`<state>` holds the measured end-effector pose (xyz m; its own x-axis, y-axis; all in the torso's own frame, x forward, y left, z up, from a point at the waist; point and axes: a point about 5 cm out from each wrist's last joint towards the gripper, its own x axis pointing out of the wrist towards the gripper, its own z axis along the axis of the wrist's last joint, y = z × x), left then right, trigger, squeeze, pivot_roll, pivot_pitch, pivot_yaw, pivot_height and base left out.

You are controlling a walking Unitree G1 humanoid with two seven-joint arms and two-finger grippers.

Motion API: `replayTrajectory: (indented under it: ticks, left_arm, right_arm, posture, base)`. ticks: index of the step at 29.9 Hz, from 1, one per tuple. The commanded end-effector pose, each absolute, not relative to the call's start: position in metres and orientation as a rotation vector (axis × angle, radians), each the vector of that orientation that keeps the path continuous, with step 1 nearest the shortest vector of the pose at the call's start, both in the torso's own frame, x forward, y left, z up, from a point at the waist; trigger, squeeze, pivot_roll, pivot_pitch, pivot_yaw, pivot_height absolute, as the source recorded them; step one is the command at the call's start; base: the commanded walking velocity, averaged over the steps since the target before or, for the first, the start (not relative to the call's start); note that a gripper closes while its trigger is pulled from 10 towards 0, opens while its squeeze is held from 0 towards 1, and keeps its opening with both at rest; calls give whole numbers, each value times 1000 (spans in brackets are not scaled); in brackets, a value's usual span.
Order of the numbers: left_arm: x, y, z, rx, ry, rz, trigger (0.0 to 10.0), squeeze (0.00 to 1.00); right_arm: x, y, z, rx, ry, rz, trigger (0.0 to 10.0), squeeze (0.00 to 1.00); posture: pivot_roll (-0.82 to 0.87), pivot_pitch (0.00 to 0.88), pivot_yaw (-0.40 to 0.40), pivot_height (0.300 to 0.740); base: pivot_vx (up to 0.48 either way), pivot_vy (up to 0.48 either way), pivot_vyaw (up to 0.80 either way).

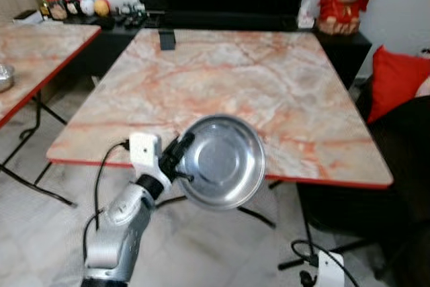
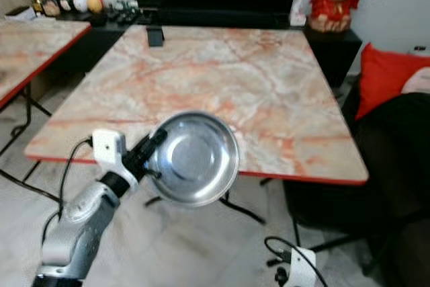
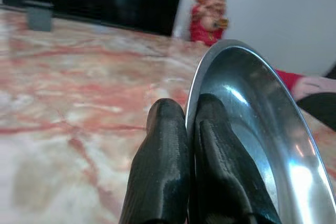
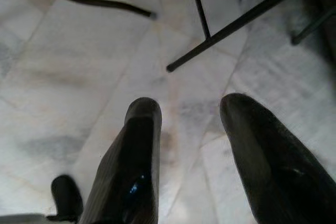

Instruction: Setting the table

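We see a round, shiny steel bowl (image 1: 223, 161) at lower centre, tilted with its hollow facing us, over the marble table's (image 1: 269, 85) red-trimmed near edge. Our left gripper (image 3: 190, 129) pinches its rim; the right gripper (image 4: 191, 129) hangs open over pale floor tiles

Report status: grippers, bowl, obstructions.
Left gripper pinching rim of round shiny steel bowl, held over near edge of marble-patterned red-edged table. Right gripper open, idle over floor. Tabletop ahead bare but for a small dark block near the far edge.
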<state>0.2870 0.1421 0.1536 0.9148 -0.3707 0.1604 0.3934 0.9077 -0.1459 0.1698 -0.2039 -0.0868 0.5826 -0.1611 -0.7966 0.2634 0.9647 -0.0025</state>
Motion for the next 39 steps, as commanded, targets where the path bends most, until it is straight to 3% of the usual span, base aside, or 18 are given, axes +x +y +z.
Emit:
replayTrajectory:
  ticks: [1,10,26,39]
  left_arm:
    - [287,146,153,-169,-137,-383,10000,0]
    - [288,152,142,-198,-70,-349,10000,0]
    - [293,162,148,-279,-101,-283,10000,0]
    - [295,164,151,-307,-112,-255,10000,0]
  right_arm:
    - [169,-199,-88,131,923,-238,10000,0]
    - [169,-199,-88,132,921,-237,10000,0]
    - [171,-201,-87,130,917,-238,10000,0]
    - [172,-201,-86,131,916,-235,10000,0]
  posture:
    - [52,0,-49,740]
    - [52,0,-54,740]
    - [54,0,-58,740]
    - [55,0,-61,740]
  base:
    - [0,-352,0]
    - [0,-79,0]
    - [0,0,0]
    - [272,0,0]
